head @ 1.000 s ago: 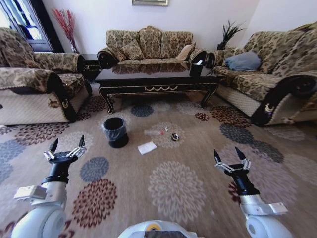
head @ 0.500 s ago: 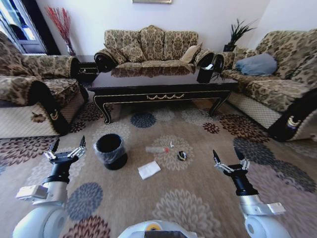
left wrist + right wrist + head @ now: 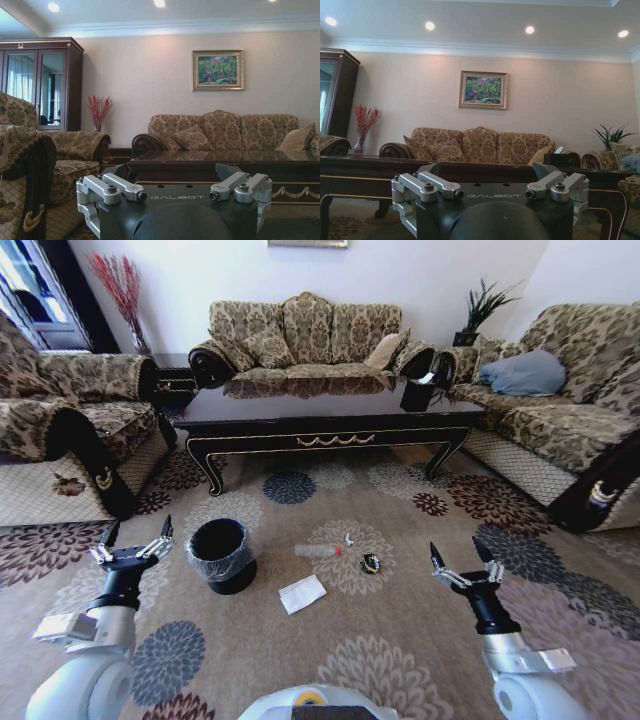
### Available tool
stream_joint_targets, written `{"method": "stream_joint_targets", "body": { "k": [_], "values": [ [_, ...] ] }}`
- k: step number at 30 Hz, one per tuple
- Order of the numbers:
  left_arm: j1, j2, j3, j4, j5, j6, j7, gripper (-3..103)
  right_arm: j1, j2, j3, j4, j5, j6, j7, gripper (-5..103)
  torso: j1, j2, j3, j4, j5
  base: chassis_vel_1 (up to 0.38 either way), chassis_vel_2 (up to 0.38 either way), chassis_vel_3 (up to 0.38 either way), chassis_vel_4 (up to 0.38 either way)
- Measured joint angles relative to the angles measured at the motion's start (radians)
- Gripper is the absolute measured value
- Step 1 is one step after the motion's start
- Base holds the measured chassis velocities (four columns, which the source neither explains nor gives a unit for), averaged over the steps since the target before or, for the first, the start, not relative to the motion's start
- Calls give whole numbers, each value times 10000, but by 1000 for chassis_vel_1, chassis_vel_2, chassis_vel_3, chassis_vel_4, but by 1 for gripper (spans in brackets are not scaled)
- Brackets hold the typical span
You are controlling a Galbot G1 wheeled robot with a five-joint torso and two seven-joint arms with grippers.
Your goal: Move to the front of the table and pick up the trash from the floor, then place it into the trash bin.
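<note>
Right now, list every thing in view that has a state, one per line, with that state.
left gripper: open, empty, held above the carpet.
right gripper: open, empty, held above the carpet.
trash bin: upright, lined with a bag.
bottle: lying on its side, red cap on.
white paper square: flat on the carpet.
small dark object: on the carpet beside the bottle.

The whole head view shifts, so the camera, not the room, is moving: the table (image 3: 320,410) now sits closer and more squarely ahead than a second ago. The trash bin (image 3: 221,554), bottle (image 3: 317,551), white paper square (image 3: 302,594) and small dark object (image 3: 371,563) lie nearer and lower in view.
</note>
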Motion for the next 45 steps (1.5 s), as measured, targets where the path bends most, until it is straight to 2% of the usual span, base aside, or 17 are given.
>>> {"method": "stream_joint_targets", "body": {
  "k": [11,23,25,27,28,29,30,32,33,34,35,36,37,38,40,41,45],
  "values": [
    [-15,-4,1,18,-2,25,34,100,25,34,-19,9,-109,-111,190,100,0,1,0,-1,-1,-11,9,6,-8],
    [-46,-48,6,40,34,128,60,100,94,23,-110,-118,-29,11,74,100,1,1,3,1,1,-199,189,193,-192],
    [-75,-25,-42,-110,-118,439,-149,100,95,26,-110,-130,-49,12,134,100,1,1,6,1,0,-208,156,248,-201],
    [-206,66,-96,-231,-562,1128,-805,100,105,26,-110,-198,-83,13,244,100,3,0,8,1,-4,-146,165,101,-157],
    [-206,66,-96,-231,-562,1128,-805,100,105,26,-110,-198,-83,13,244,100,3,0,8,1,-4,-106,165,73,-132],
    [-281,128,-128,-240,-767,1419,-1119,100,110,26,-114,-223,-94,12,272,100,3,0,8,1,-3,-106,78,73,-132],
    [-449,323,-238,-234,-1171,2167,-1748,100,115,24,-132,-261,-118,12,304,100,3,0,7,1,-3,-17,78,3,-24],
    [-626,620,-413,-221,-1970,3394,-2514,100,116,23,-166,-285,-148,12,316,100,0,1,-1,1,-1,17,-32,-23,24],
    [-626,620,-413,-221,-1970,3394,-2514,100,116,23,-166,-285,-148,12,316,100,0,1,-1,1,-1,35,-64,-46,49],
    [-697,742,-461,-241,-2484,4002,-2804,100,117,22,-177,-295,-158,13,316,100,0,2,-2,2,-1,39,-64,-46,58],
    [-850,950,-502,-282,-3477,4972,-3352,100,118,20,-196,-321,-174,11,316,100,0,2,-1,0,1,24,-57,-37,58],
    [-935,1036,-514,-288,-3922,5414,-3604,100,120,18,-202,-330,-184,11,316,100,-1,2,-2,0,0,24,-57,-37,39],
    [-1120,1168,-522,-260,-4539,6127,-4048,100,122,13,-208,-347,-205,10,315,100,-1,2,-2,1,-1,0,0,0,0],
    [-1120,1168,-522,-260,-4539,6127,-4048,100,122,13,-208,-347,-205,10,315,100,-1,2,-2,1,-1,0,0,0,0],
    [-1384,1308,-506,-25,-5029,6785,-4519,100,120,12,-214,-358,-224,10,310,100,0,2,0,0,1,0,0,0,0],
    [-1516,1377,-442,165,-5235,6894,-4690,100,109,11,-214,-365,-235,11,299,100,0,2,2,0,-3,0,0,0,0],
    [-1806,1585,-180,846,-5526,6957,-4925,100,67,6,-215,-387,-259,24,260,100,0,2,2,0,-2,0,0,0,0]
  ]
}}
